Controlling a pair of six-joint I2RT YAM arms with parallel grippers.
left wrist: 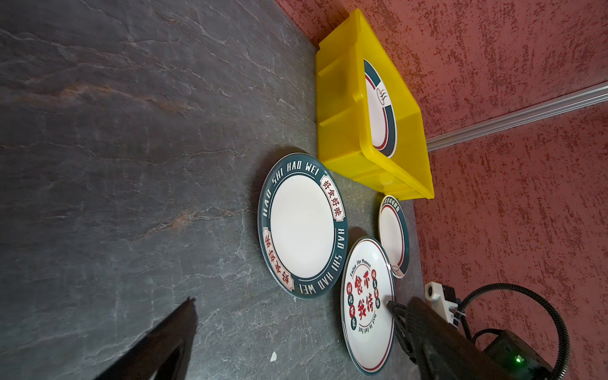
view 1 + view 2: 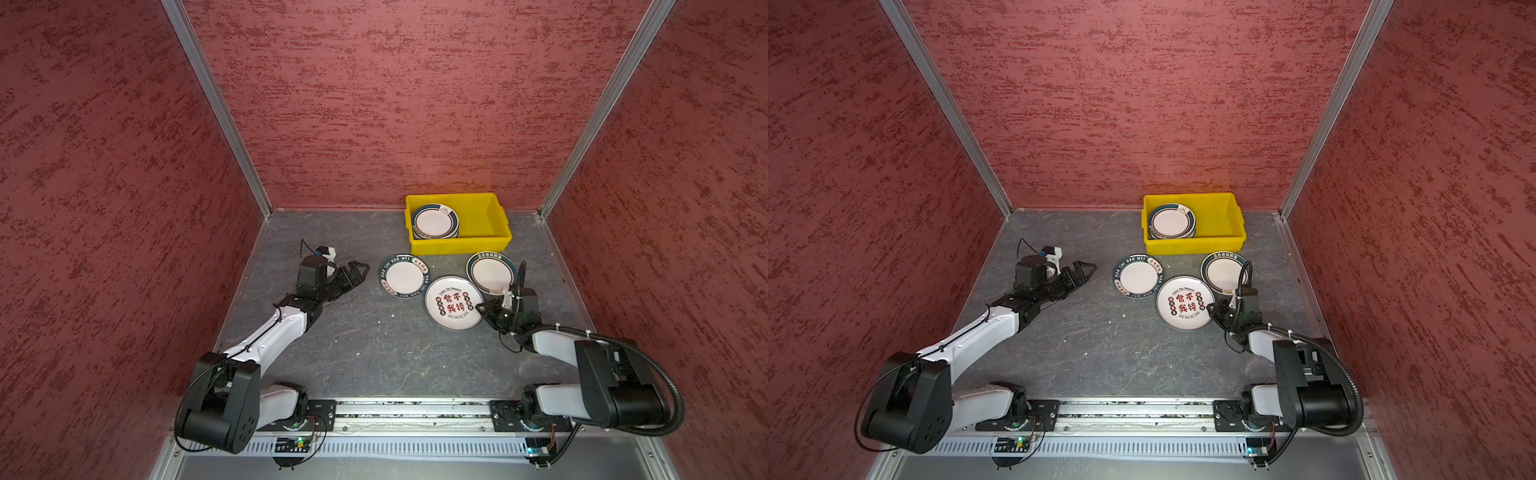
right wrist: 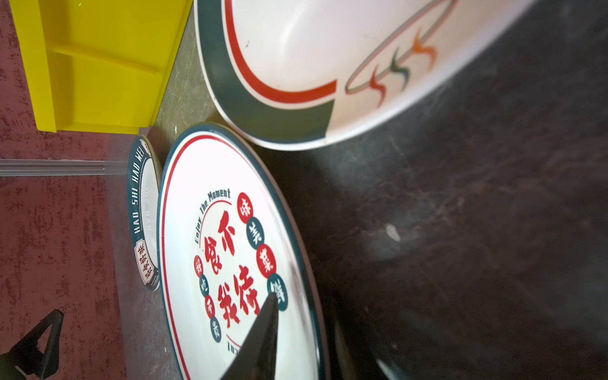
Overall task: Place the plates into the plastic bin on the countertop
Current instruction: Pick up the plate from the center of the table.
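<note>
In both top views we see the bright yellow rectangular plastic bin (image 2: 457,195) at 12 o'clock on the dark grey stone-look desk (image 2: 353,353), against the red back wall. It holds a stack of teal-rimmed white plates (image 2: 434,222) at its 9 o'clock end. Three more plates lie on the desk just in front of the bin. The round white plate with red characters (image 2: 453,302) has the teal-rimmed lettered plate (image 2: 404,275) at its 10 o'clock and another teal-rimmed white plate (image 2: 490,272) at its 2 o'clock. Our right hand (image 2: 482,309) is at the character plate's 3 o'clock edge with one finger over the rim. The other finger is hidden, so we cannot tell whether the hand is clamped. Our left hand (image 2: 358,271) lies spread wide at 9 o'clock of the lettered plate, apart from it.
</note>
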